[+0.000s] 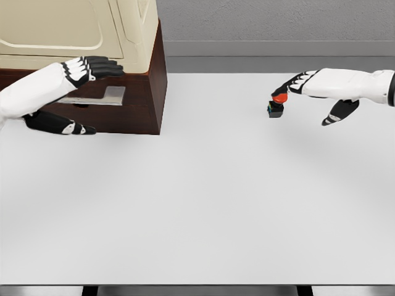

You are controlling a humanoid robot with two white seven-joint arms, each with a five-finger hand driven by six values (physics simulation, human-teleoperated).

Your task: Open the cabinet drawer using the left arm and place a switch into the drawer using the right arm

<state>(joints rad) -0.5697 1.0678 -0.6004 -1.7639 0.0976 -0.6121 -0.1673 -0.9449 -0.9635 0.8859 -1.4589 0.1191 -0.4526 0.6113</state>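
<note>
My left arm is coming in from the left edge, forearm angled up to the right, and my left hand (74, 92) is reaching out flat with its dark fingers (103, 66) stretched straight and the thumb (62, 125) hanging spread well below them, holding nothing. My right arm is entering from the right edge, lying nearly level, and my right hand (311, 92) is pointing left with its fingertips (285, 89) bunched downward while the thumb (338, 112) is dangling apart beneath the wrist.
</note>
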